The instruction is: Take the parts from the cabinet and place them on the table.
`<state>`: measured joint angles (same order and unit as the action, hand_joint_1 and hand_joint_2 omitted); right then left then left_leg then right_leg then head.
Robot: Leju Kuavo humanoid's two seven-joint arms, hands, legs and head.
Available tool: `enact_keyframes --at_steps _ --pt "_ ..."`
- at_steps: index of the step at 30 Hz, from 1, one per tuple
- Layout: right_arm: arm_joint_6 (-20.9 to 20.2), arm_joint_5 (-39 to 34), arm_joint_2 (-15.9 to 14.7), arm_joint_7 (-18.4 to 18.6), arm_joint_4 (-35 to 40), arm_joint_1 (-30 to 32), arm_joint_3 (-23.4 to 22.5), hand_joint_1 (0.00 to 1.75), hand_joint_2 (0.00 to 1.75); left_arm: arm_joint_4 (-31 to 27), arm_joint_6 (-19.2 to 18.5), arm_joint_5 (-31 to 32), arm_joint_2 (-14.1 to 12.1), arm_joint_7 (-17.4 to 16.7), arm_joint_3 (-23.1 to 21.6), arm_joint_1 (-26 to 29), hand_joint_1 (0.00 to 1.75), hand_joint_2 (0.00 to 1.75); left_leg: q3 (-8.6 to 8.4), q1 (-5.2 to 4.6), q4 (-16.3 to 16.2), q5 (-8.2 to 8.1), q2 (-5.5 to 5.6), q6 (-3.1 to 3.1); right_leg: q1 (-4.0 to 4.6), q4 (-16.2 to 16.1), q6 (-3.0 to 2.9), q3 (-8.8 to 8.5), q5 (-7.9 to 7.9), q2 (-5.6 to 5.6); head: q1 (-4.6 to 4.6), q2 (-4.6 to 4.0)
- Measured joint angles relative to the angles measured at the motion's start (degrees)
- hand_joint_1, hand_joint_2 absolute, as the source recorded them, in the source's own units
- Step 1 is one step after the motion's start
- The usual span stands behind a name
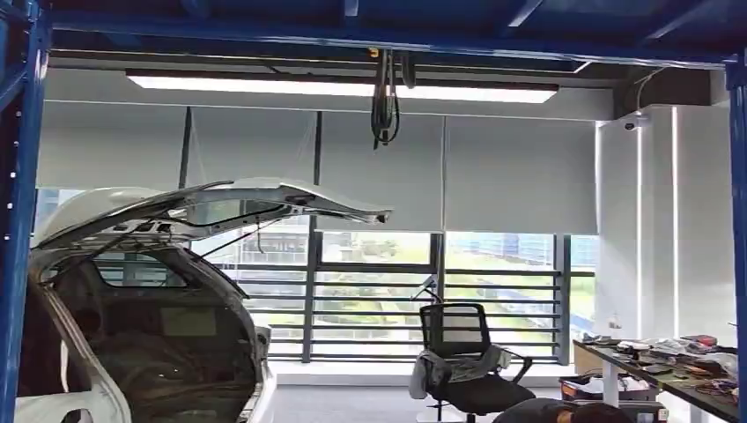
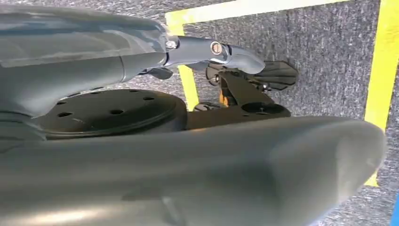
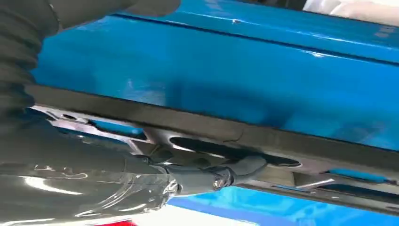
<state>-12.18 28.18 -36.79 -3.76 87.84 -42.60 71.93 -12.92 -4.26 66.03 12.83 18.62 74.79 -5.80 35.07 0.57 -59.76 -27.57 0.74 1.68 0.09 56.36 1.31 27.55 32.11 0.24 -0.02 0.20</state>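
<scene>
Left hand (image 2: 94,61): hangs over grey carpet (image 2: 329,56) crossed by yellow tape lines (image 2: 382,61); finger (image 2: 211,48) stretched out, thick thumb (image 2: 235,165) well apart from it; nothing between them, so wide and empty.
Right hand (image 3: 179,176): close against a bright blue panel (image 3: 235,70); dark fingers (image 3: 235,169) laid along the part; whether clasped round it or merely touching, cannot tell.
Part (image 3: 197,127): long dark strip with a silvery slotted rail beside it, lying across the blue panel; touched by the right hand's fingers; ends cut off by the picture's edges.
Blue rack frame (image 1: 16,220): upright post at the left edge of the head view, beam across the top, second post at the right edge; stands nearest and frames the room.
White car (image 1: 132,352): lower left, just behind the left post; tailgate (image 1: 229,201) raised, boot open and dark inside.
Table (image 1: 678,379): lower right, strewn with small cluttered items too small to tell apart.
Office chair (image 1: 458,352): black, mesh back, grey cloth draped over the seat; between car and table.
Hanging cable (image 1: 385,97): black loop dangling from the ceiling, centre top.
Ceiling light (image 1: 335,86): long bright strip behind the cable.
Windows (image 1: 493,300): far wall, railing bars across; grey roller blinds (image 1: 511,167) drawn over the upper half.
</scene>
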Motion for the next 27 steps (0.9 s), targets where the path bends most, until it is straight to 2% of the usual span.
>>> enact_keyframes --at_steps 8,12,18,27 --pt "6.91 19.13 4.09 0.94 -1.79 6.93 -4.04 0.0 1.75 0.0 1.16 -0.17 0.0 0.24 0.09 -0.01 0.0 0.0 -0.02 0.05 0.01 0.0 -0.01 -0.01 0.04 0.0 0.0 0.0 0.0 0.02 0.0 0.0" --pt "7.66 22.97 5.43 1.51 -2.1 9.8 -6.13 0.0 1.75 0.0 1.42 -0.18 0.0 0.35 0.11 0.0 0.0 0.0 -0.04 0.05 0.02 0.0 -0.02 0.0 0.03 0.0 -0.01 0.0 0.0 0.02 0.0 0.0" --pt "9.54 33.82 7.24 1.77 -2.03 13.82 -9.13 0.0 1.75 0.0 2.58 -0.17 0.0 0.85 0.11 -0.04 0.0 0.0 -0.13 0.05 0.02 0.0 -0.03 -0.01 0.03 0.0 -0.01 -0.07 0.0 0.05 0.0 0.0" --pt "9.89 36.58 8.79 1.09 -0.66 17.47 -13.84 0.0 1.75 0.0 2.99 -0.17 0.0 1.01 0.11 0.01 0.0 0.0 -0.11 0.05 0.02 0.0 -0.04 -0.01 0.03 0.01 -0.01 -0.07 0.0 0.03 0.0 0.0"
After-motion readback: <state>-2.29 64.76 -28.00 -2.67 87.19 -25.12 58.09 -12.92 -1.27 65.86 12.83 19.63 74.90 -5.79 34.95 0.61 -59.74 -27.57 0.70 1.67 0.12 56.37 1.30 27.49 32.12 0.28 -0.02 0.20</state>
